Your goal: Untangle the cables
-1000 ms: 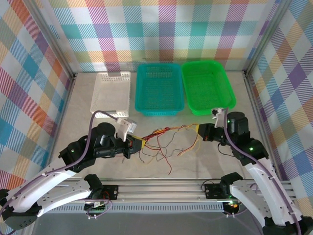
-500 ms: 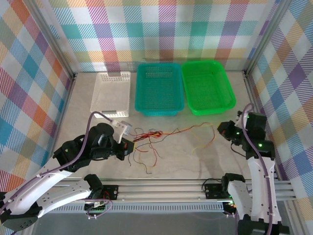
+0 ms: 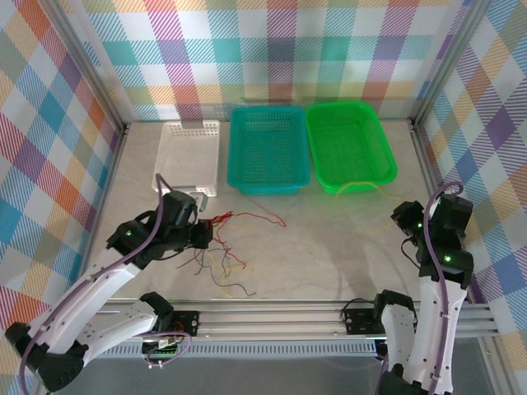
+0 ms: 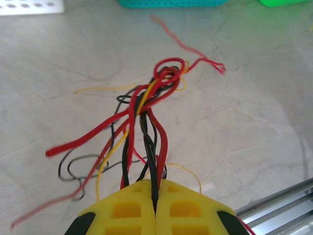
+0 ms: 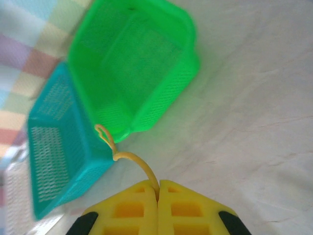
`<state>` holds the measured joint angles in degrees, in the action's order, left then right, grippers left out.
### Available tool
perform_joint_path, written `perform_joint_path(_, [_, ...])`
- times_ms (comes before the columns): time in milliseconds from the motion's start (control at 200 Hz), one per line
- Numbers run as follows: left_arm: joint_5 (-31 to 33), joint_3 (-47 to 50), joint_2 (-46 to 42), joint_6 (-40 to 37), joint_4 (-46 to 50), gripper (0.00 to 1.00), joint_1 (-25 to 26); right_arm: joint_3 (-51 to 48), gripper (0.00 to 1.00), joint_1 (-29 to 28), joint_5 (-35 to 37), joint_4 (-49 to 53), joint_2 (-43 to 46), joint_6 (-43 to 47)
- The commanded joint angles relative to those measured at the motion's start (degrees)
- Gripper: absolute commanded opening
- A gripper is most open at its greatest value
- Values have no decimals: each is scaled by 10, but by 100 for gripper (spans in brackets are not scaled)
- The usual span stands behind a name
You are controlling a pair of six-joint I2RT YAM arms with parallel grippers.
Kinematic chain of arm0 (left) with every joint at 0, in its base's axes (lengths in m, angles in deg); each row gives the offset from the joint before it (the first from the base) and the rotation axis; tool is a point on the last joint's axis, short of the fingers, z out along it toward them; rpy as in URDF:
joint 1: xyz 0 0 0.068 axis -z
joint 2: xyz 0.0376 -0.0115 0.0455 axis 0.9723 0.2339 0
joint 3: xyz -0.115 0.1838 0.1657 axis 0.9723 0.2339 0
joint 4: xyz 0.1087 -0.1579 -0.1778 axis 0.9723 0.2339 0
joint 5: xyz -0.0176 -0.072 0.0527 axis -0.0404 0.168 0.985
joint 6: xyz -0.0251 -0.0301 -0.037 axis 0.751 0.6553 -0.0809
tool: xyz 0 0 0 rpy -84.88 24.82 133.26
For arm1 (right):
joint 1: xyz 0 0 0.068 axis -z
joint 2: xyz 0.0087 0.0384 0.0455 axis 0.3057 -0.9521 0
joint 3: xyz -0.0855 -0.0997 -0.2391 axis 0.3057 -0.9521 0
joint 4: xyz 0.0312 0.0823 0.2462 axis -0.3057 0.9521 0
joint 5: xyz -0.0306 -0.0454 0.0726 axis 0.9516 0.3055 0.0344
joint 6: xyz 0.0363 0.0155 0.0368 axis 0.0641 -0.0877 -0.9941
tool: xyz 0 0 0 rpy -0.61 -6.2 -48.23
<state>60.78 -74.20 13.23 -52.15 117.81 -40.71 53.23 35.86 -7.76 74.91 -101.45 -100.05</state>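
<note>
- Top external view: I saw the left end effector [image 3: 202, 237] raised over the left part of the table [image 3: 329, 255]. The cables [image 3: 224, 251], red, black and yellow strands, spilled from it onto the surface toward the near edge.
- On the left wrist camera, the left end effector [image 4: 155, 191] had its yellow fingers pressed together on that bundle of cables [image 4: 149, 98]. Red and black strands ran from the seam into a knot just ahead, and loose ends fanned to the left.
- I saw the right end effector [image 3: 402, 216] near the table's right edge, well apart from the bundle.
- On the right wrist camera, the right end effector [image 5: 158, 187] was clamped on one yellow cable [image 5: 131, 157]. It curved away toward the green basket [image 5: 161, 58], which stood beside the teal basket [image 5: 54, 147].
- From above, that yellow cable [image 3: 362, 184] arced along the near rim of the green basket [image 3: 385, 160].
- A white tray [image 3: 188, 156] stood left of the teal basket [image 3: 234, 152], toward the table's far edge.
</note>
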Motion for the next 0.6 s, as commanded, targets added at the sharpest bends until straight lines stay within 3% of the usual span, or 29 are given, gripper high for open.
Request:
perform_joint_path(0, [-68, 4, 28, 22, -83, 0, -5, 20, 0, 4, -131, -56, 1, -8])
perform_joint_path(60, [-76, -1, 37, 24, -97, 0, -5, 23, 0, 2, -156, -73, 5, -6])
perform_joint_path(265, [-102, -50, 60, -26, -76, 0, -5, 62, 0, -3, -146, -86, -9, -25])
perform_joint_path(595, [-156, -26, 38, -81, -110, 0, -4, 122, 0, -38, -56, -140, -112, -40])
